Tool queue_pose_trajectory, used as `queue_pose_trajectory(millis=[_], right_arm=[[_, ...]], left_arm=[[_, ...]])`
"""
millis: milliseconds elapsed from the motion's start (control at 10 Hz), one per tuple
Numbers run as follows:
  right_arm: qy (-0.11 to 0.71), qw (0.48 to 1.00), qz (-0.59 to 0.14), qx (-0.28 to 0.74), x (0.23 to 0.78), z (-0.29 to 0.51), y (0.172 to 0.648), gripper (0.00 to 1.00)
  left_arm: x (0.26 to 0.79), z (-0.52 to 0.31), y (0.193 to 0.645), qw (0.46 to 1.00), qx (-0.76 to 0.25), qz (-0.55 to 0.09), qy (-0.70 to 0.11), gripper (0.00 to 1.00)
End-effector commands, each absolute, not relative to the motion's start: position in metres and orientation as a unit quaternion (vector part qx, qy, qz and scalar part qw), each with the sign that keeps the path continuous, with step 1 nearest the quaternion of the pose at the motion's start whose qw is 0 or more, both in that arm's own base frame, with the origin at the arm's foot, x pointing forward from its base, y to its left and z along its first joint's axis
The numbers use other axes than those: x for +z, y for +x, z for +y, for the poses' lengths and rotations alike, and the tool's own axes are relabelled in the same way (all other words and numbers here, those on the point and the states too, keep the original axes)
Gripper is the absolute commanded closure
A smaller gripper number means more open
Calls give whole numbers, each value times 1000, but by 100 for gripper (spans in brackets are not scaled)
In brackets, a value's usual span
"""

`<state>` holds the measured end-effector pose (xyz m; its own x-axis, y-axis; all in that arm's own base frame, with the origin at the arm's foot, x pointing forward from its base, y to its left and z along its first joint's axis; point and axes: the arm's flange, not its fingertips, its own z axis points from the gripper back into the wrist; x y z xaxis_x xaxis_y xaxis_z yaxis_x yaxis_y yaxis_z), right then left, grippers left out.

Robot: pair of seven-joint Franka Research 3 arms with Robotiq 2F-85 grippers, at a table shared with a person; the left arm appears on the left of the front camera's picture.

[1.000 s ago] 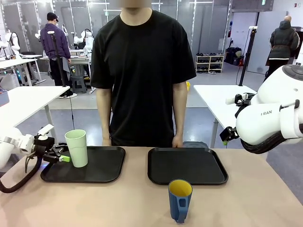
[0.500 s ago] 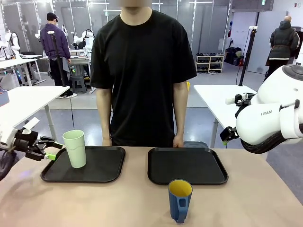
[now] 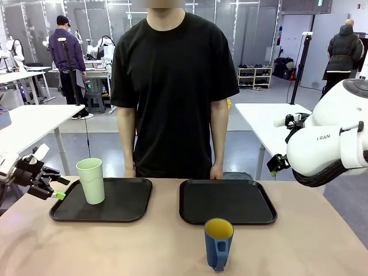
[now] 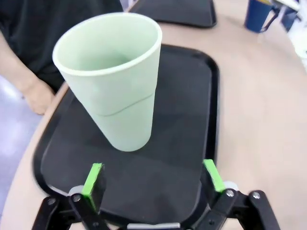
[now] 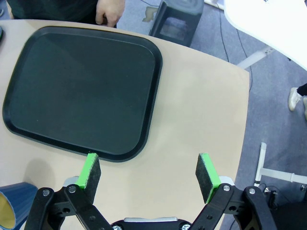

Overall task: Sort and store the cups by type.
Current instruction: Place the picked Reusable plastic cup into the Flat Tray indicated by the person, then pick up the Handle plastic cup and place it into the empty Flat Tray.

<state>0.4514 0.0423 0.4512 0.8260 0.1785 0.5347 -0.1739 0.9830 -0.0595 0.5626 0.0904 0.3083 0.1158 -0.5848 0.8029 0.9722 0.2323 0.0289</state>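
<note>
The pale mint-green tumbler (image 3: 92,180) stands upright on the left black tray (image 3: 123,204), near its left end; the left wrist view has the tumbler (image 4: 112,81) just ahead of the fingers. My left gripper (image 3: 54,188) hangs open at the table's left edge, apart from the tumbler, nothing between its green pads (image 4: 93,176). The dark blue mug (image 3: 218,243) with yellow inside stands on the bare table near the front, handle toward the camera. My right gripper (image 5: 149,173) is open above the table's right side, the blue mug (image 5: 14,207) at the view's lower left.
A second black tray (image 3: 227,201) lies bare at centre right; it also shows as the tray (image 5: 81,91) below the right gripper. A person stands at the far edge, a hand (image 3: 215,171) resting by the right tray. The bulky right arm (image 3: 328,144) hangs at the right.
My left gripper has drawn back leftward from the tumbler, which now stands free on the left tray. The right arm and blue mug have not moved.
</note>
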Motion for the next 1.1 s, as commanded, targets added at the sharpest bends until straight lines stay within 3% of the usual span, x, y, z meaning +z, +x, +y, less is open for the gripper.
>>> queue_pose_trajectory(millis=[0,1000], right_arm=[[-7,955,-281,92,452,42,451,0],[-7,955,-281,92,452,42,451,0]], left_arm=[[308,93,566,686,-558,-374,-278,0],[308,93,566,686,-558,-374,-278,0]])
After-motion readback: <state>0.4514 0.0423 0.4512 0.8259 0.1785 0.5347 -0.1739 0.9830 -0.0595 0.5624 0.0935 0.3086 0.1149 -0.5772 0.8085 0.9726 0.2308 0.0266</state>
